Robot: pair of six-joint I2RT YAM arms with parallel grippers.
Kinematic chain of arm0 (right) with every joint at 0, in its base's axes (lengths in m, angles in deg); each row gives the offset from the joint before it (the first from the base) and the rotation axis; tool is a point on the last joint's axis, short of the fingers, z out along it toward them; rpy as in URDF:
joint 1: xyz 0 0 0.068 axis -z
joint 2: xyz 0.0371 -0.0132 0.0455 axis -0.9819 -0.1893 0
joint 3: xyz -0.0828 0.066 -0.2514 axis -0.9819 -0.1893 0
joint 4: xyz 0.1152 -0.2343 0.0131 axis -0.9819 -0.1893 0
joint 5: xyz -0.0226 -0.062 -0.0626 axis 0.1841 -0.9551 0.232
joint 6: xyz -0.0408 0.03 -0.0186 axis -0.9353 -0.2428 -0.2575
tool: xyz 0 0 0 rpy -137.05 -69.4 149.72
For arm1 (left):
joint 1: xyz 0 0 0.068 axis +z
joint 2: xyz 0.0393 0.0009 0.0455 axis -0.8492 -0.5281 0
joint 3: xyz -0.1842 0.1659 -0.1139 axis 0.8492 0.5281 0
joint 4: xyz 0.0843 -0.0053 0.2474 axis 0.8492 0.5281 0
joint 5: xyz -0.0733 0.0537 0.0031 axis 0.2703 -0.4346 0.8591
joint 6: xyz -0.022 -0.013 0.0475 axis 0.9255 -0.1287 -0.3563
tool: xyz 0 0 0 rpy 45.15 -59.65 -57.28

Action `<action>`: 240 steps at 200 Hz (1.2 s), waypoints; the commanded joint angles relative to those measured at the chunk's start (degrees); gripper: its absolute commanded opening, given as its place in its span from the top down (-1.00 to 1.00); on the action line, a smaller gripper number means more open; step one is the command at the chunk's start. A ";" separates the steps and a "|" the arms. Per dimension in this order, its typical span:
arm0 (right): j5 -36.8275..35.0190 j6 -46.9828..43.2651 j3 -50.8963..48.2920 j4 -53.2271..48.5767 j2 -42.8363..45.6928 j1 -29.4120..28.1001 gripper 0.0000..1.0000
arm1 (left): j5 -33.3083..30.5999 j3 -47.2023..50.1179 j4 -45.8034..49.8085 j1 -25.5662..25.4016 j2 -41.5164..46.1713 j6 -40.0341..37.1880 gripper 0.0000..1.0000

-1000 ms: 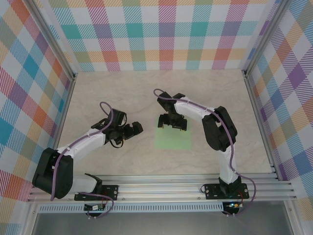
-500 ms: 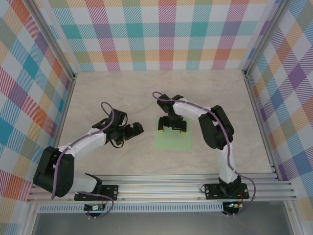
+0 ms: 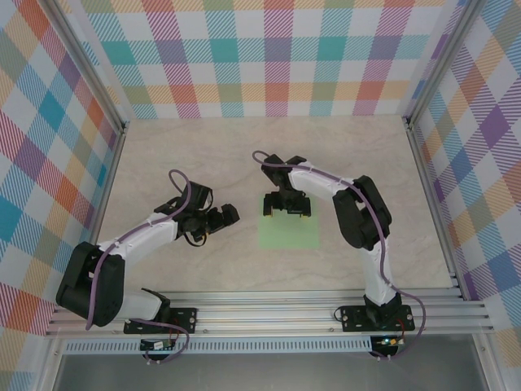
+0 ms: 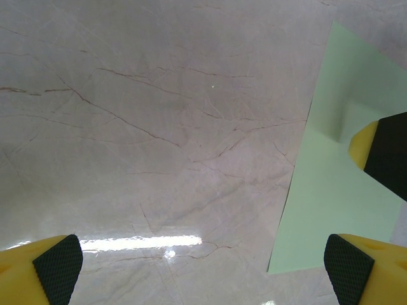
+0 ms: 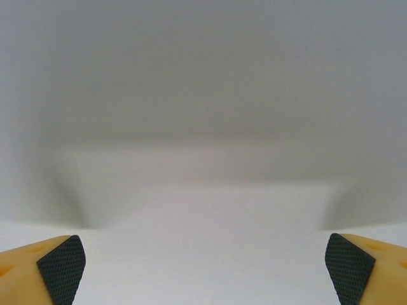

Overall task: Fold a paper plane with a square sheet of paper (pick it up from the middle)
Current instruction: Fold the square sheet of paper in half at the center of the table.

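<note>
Pale marbled table [image 3: 163, 155] sits inside bright plaid walls [image 3: 277, 57]. On your left, the left gripper [image 3: 223, 215] hangs over bare table. Its jaws are spread wide with nothing between them, and it points towards the paper [image 3: 288, 232]. The green paper lies flat near the table's middle, well apart from that gripper. Your left wrist camera shows a shadow on the paper beside a yellow finger of the other arm. Your right gripper [image 3: 286, 211] is down at the paper's far edge, jaws spread wide and grasping nothing. Whether its fingertips touch the paper, you cannot tell. Its wrist camera shows a blurred pale surface close below.
</note>
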 commanded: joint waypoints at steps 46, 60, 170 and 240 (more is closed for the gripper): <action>1.39 -0.78 -3.69 0.70 -0.50 0.03 -0.99 | 0.80 -1.94 -0.05 -0.82 -0.66 -1.15 -1.00; 1.60 -0.88 -4.13 0.90 -1.36 0.03 -0.99 | 0.81 -2.17 0.05 -0.82 -0.85 -1.23 -1.00; -0.41 1.09 -6.05 1.43 -5.47 -1.11 -1.00 | 0.74 -2.48 0.13 -1.26 -1.13 -1.21 -1.00; -0.74 1.25 -5.61 1.31 -4.96 -1.11 -0.98 | 0.82 -2.50 0.71 -1.42 -1.14 -1.47 -1.00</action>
